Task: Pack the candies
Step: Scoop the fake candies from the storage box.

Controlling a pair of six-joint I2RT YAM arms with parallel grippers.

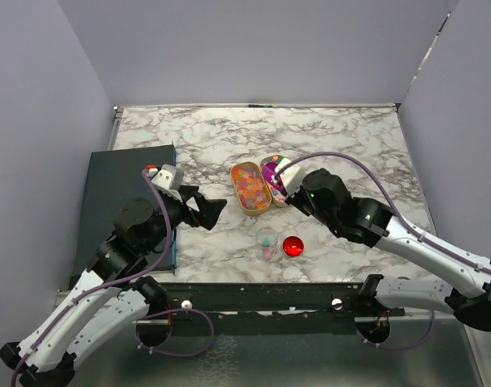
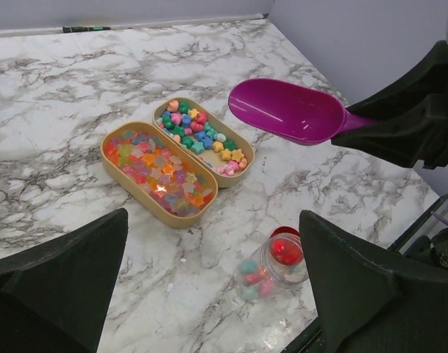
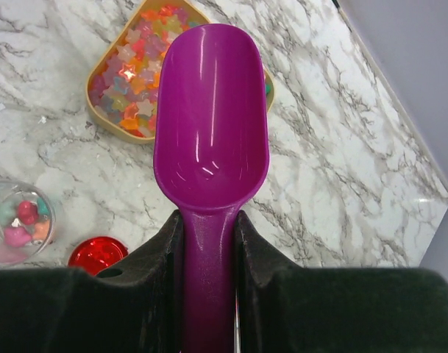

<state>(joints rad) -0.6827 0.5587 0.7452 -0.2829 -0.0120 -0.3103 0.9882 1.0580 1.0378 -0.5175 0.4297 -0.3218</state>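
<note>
Right claw (image 3: 207, 250): clenched on the handle of the purple scoop (image 3: 211, 125), one finger on each side of the handle.
Scoop: I see it held clear of the table (image 1: 342, 137), bowl facing up with nothing in it (only glare on the plastic).
Scoop position: in the top view its bowl overlaps the candy tray (image 2: 243, 147), hiding part of it.
Left claw (image 1: 215, 210): released, jaws spread wide and gripping nothing; it hangs over bare marble to the left of the trays.
Candies (image 2: 201, 136): most of them fill the candy tray, the right-hand tray of the pair in the top view.
Candies, second spot: I count a few pink, teal and orange ones at the bottom of the jar (image 2: 271, 266).
Other tray (image 2: 113, 158): it lies touching the candy tray along one long side and is full of translucent jelly sweets (image 2: 161, 173).
Jar: clear, upright and open, near the front edge of the table, in front of the trays.
Red lid (image 1: 293, 246): flat on the marble just beside the jar, on its right in the top view.
Dark mat (image 1: 116, 189): at the left side of the table, under the left arm.
</note>
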